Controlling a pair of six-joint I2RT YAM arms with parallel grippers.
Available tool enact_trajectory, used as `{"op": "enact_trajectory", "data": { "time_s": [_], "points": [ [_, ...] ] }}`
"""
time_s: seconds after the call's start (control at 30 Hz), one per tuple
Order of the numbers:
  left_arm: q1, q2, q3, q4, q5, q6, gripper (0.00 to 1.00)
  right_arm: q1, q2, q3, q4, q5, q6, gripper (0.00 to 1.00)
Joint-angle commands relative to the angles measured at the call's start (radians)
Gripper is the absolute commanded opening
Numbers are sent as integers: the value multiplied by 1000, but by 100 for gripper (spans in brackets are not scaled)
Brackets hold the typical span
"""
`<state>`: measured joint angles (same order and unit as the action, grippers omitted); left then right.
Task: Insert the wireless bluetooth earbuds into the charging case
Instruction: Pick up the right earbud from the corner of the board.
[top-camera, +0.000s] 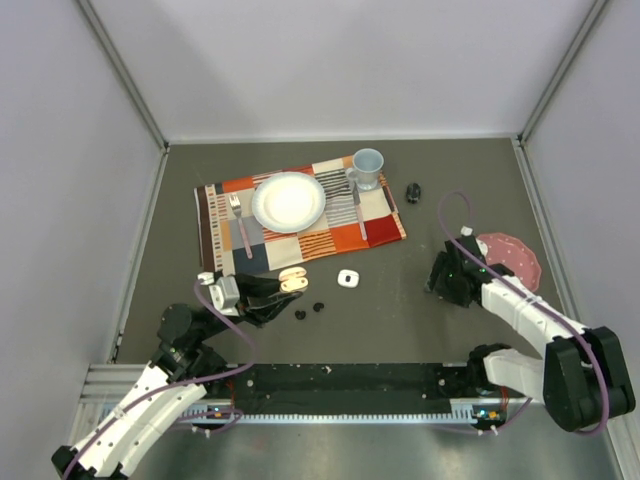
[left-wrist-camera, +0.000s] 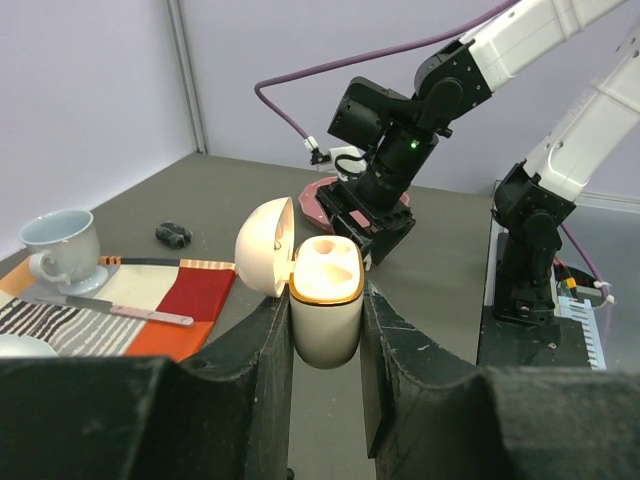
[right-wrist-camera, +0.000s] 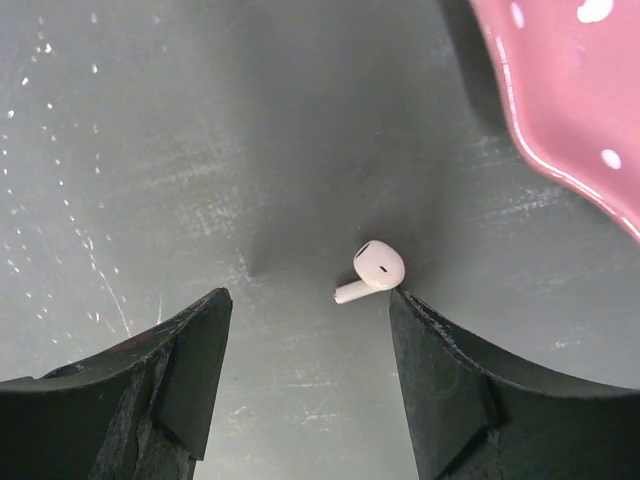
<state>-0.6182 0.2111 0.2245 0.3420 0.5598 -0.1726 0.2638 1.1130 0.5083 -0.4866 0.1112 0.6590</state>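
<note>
The charging case (left-wrist-camera: 327, 300) is clamped in the left hand (left-wrist-camera: 327, 335), at the near left of the tabletop (top-camera: 400, 330). The case is held upright between the two black fingers (left-wrist-camera: 250, 370). Its lid is swung open to the far side.

A white earbud (right-wrist-camera: 375, 270) is seen lying on the tabletop at the right, near the pink plate (right-wrist-camera: 560, 90). The right hand (right-wrist-camera: 310, 310) is held low over it, with its fingers kept apart. The earbud lies between the fingers, right by the tip of the one on the right in the wrist view. It cannot be told if that finger is touching it. Nothing is gripped by this hand.

Two black earbuds (top-camera: 300, 314) are seen close together on the tabletop, just to the right of the left hand. A small white box (top-camera: 347, 278) is set a little farther back and to their right.

A striped mat (top-camera: 340, 240) is spread at the far side. A white plate (top-camera: 289, 201) is set on it, with a fork (top-camera: 240, 225) to its left and a knife (top-camera: 357, 210) to its right. A pale blue cup (top-camera: 367, 168) is stood at the mat's far right corner. A small black thing (top-camera: 413, 190) is seen just to the right of the cup, off the mat.
</note>
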Motion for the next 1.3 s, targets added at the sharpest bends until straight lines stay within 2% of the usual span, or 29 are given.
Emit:
{"op": "enact_trajectory", "data": {
  "time_s": [0.0, 0.23, 0.43, 0.7, 0.97, 1.1, 1.27],
  "points": [
    [-3, 8, 38, 29, 2, 7, 0, 35, 22, -13, 8, 7, 51, 65],
    [-3, 7, 38, 26, -3, 4, 0, 35, 30, 27, -49, 172, 65, 63],
    [-3, 8, 38, 25, -6, 5, 0, 34, 33, 18, -72, 240, 195, 59],
    [-3, 24, 45, 15, -8, 8, 0, 34, 73, 29, -83, 225, 430, 58],
    [-3, 22, 45, 9, -15, 10, 0, 35, 71, 38, -171, 217, 642, 55],
    [-2, 22, 45, 8, -17, 10, 0, 35, 54, 29, -187, 222, 706, 47],
    [-3, 28, 47, 8, -18, 12, 0, 35, 45, 41, -201, 220, 726, 45]
  ]
}}
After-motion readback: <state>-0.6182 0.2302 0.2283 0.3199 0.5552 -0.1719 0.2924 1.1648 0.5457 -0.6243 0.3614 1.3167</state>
